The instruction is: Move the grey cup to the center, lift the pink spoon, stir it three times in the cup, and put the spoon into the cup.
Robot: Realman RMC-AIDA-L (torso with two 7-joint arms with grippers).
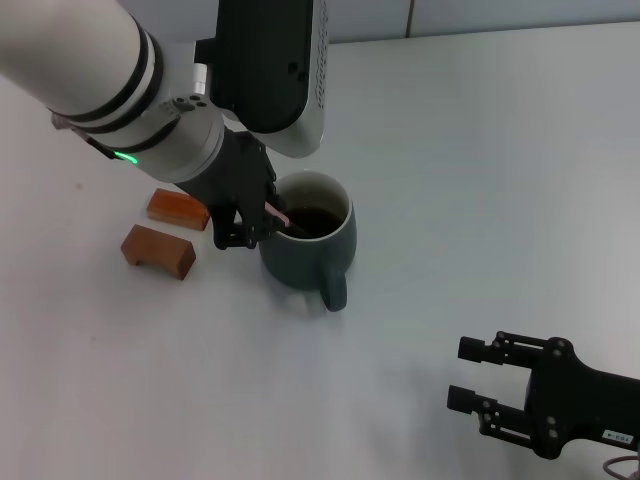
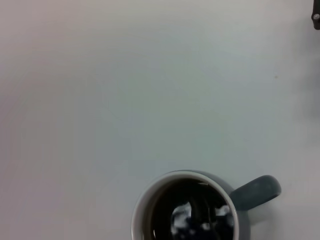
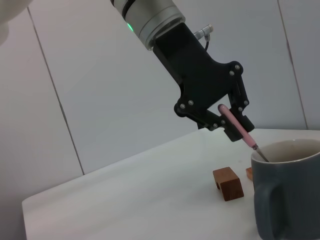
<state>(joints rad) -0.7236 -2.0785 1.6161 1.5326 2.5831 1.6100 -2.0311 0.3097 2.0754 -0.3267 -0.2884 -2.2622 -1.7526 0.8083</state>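
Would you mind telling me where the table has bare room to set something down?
Free: the table beyond and right of the grey cup, and between it and the right end effector. Crowded: cup's left, with the left end effector, pink spoon and wooden blocks.

Bright, even overhead light; soft shadows, left wrist view fairly sharp.

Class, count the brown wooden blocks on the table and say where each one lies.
2. One brown wooden block lies on the robot's left of the grey cup; the second lies just behind it, partly covered by the left gripper. Others could be hidden under that arm.
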